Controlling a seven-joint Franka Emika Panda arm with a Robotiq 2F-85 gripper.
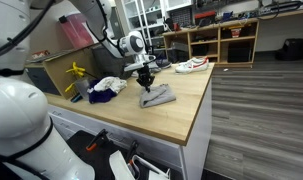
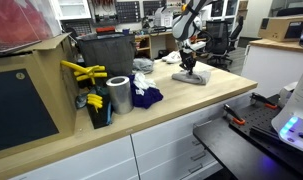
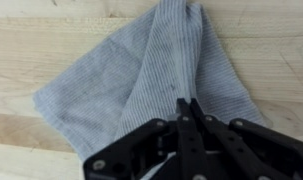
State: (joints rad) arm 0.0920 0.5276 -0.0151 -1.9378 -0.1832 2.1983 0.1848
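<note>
A grey striped cloth lies partly folded on the wooden tabletop, with a raised fold running up to my fingertips. My gripper is down on it with both fingers pressed together, pinching the fold. Both exterior views show the gripper standing upright on the cloth near the far end of the bench.
A white and red shoe lies beyond the cloth. A blue and white rag pile, a metal can, yellow tools and a black bin stand along the bench. The bench edge is close.
</note>
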